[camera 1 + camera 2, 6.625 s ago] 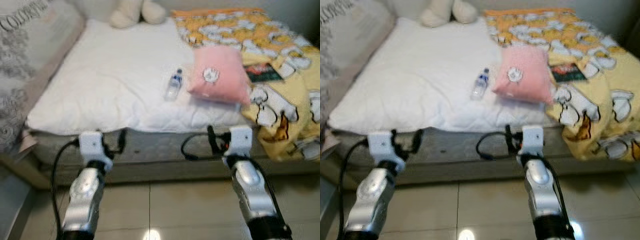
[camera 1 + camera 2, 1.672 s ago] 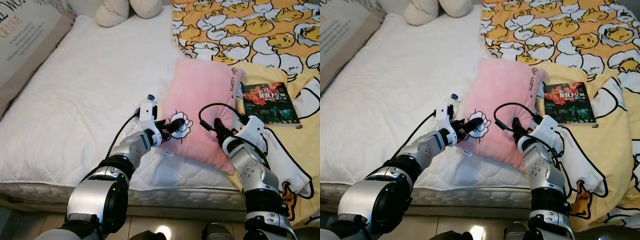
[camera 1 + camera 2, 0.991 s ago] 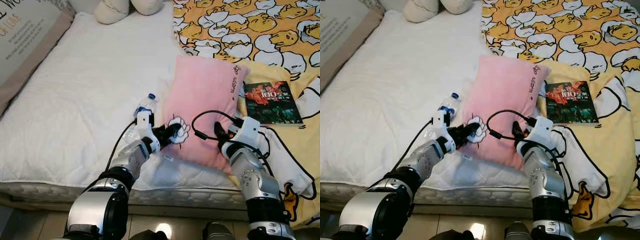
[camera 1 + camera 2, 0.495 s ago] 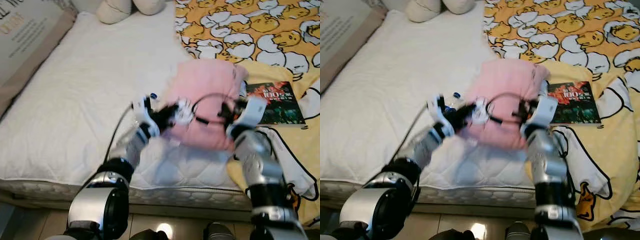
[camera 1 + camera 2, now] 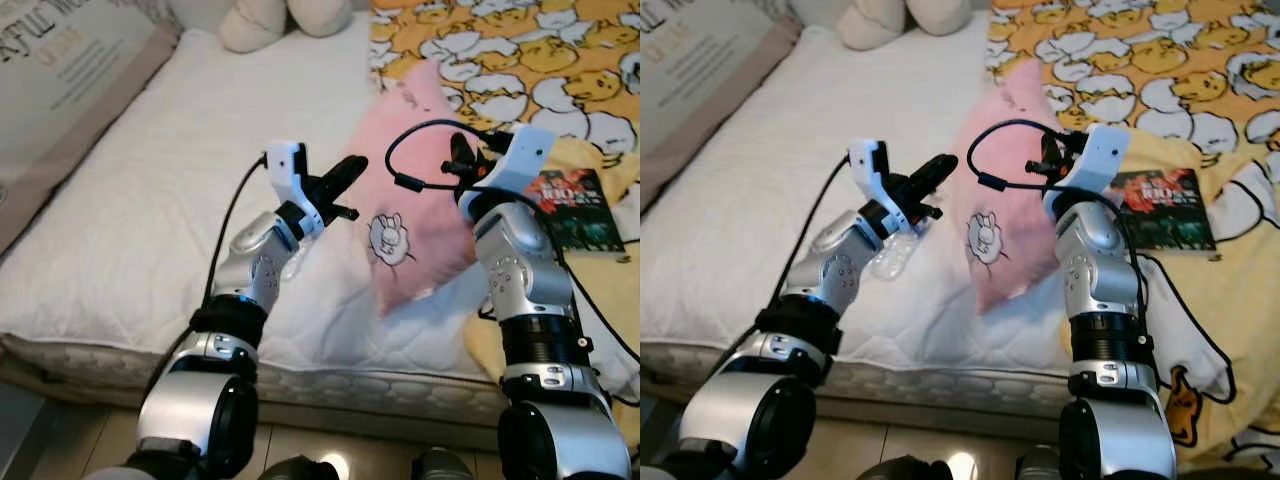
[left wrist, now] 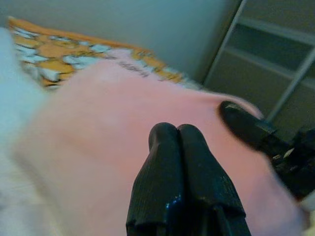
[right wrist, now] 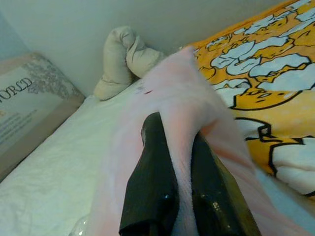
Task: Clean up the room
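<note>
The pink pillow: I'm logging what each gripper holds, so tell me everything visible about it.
The pillow is pink, soft and plush-looking, with a small white cartoon patch on its face. It is lifted off the white mattress and hangs tilted, one corner pointing down. The right gripper pinches a fold of its fabric between both fingers. The left gripper, fingers shut together, is at its left edge.
</note>
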Motion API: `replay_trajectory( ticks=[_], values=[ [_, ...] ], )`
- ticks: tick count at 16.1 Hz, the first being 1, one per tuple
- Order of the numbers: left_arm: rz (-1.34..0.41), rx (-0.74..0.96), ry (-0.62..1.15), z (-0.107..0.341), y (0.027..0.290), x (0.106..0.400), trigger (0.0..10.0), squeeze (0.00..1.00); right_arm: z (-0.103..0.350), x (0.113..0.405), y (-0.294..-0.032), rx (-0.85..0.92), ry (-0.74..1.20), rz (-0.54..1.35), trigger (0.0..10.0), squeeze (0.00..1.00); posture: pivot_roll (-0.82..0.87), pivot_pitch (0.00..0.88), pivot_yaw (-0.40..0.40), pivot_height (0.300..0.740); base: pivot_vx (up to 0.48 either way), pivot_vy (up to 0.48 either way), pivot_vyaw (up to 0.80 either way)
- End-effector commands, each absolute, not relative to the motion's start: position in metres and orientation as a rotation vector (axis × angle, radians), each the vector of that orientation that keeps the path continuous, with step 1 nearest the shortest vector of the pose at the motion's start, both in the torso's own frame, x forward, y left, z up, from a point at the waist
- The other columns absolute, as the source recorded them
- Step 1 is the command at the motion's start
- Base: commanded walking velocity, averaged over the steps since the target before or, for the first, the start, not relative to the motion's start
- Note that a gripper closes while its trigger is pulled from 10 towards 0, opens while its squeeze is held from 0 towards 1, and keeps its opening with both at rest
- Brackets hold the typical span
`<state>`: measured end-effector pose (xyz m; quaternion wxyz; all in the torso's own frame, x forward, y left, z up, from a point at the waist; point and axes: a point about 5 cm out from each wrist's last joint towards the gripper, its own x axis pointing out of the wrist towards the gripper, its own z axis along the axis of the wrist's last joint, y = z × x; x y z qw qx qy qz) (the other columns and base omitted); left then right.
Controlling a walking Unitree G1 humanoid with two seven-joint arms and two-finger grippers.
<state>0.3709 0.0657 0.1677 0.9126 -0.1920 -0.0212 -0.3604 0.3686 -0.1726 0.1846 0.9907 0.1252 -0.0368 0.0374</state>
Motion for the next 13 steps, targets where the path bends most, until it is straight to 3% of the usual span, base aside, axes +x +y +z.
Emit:
replay_trajectory(
  ticks=[1,5,7,8,11,13],
  values=[
    [-0.680,-0.347,-0.006,0.160,0.076,0.371,10.0,0.00,0.188,0.369,-0.170,0.249,-0.108,0.087,0.0,0.00,-0.17,0.000,0.184,0.740,0.000,0.000,0.00],
    [-0.655,-0.335,0.009,0.153,0.084,0.367,10.0,0.00,0.145,0.350,-0.188,0.211,0.006,-0.004,0.0,0.00,-0.17,0.000,0.183,0.740,0.000,0.000,0.00],
    [-0.670,-0.333,0.021,0.149,0.082,0.360,10.0,0.00,0.110,0.331,-0.209,0.160,0.095,-0.104,0.0,0.00,-0.17,0.000,0.189,0.740,0.000,0.000,0.00],
    [-0.677,-0.334,0.031,0.147,0.082,0.359,10.0,1.00,0.101,0.323,-0.219,0.135,0.118,-0.132,0.0,0.00,-0.17,0.000,0.195,0.740,0.000,0.000,0.00],
    [-0.675,-0.307,0.078,0.137,0.082,0.356,10.0,1.00,0.090,0.316,-0.235,0.074,0.141,-0.143,0.0,0.00,-0.18,0.008,0.210,0.740,0.000,0.000,0.00],
    [-0.677,-0.287,0.135,0.126,0.080,0.357,10.0,1.00,0.085,0.318,-0.232,0.106,0.169,-0.123,0.0,0.00,-0.18,0.008,0.212,0.740,0.000,0.000,0.00]
  ],
)
